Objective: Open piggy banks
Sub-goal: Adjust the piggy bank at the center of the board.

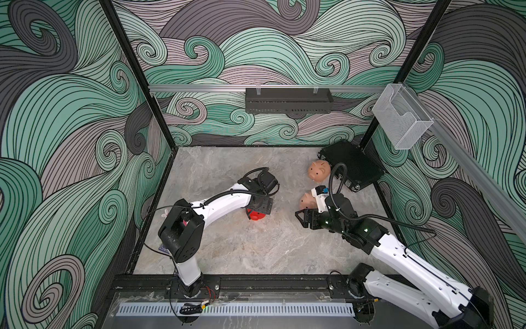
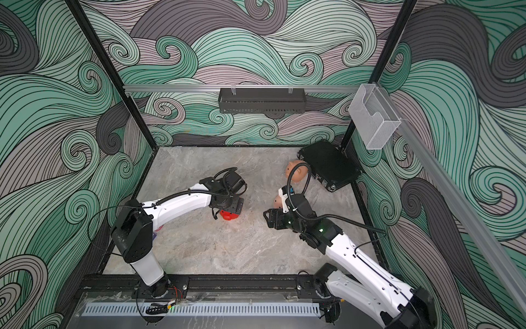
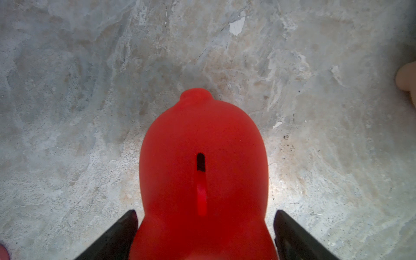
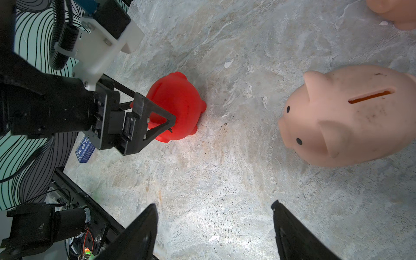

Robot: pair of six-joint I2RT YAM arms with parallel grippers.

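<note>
Both top views look steeply down over the whole table [image 1: 227, 250]; both wrist views sit close, sharing the red pig [image 3: 202, 139].

The surface [image 1: 242, 250] showed grey-beige marbling; the walls [image 1: 256, 42] carried teal, mint and grey swirls lined in black. The red piggy bank [image 3: 225, 139] was uniformly coloured; the peach-pink piggy bank [image 4: 349, 126] had black dot eyes and dark smudges.
</note>
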